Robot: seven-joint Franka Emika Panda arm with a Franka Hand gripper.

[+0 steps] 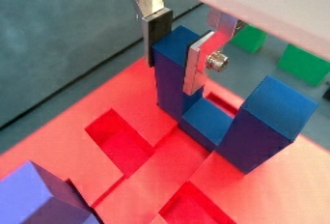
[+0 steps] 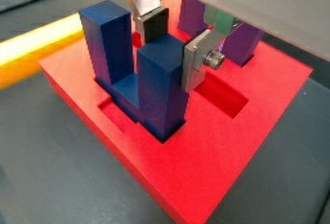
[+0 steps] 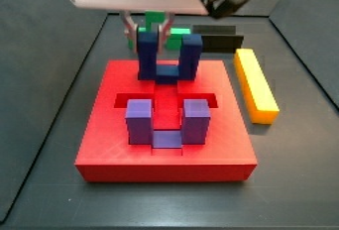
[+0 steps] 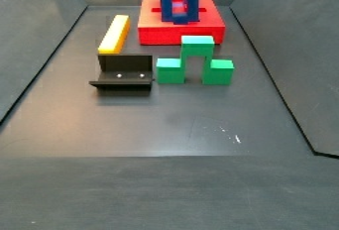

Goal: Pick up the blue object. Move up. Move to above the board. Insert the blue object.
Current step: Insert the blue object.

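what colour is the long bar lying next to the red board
Yellow. The long bar shows best in a side view, lying beside the board.

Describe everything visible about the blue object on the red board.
The blue object is a dark blue, plastic-looking U-shaped block: two square upright prongs joined by a low base. It stands upright, prongs up, with its base sunk in a recess of the red board, near the board's edge. The pincer straddles one prong, its silver fingers on opposite faces, seemingly touching it. In a side view it stands behind the purple block.
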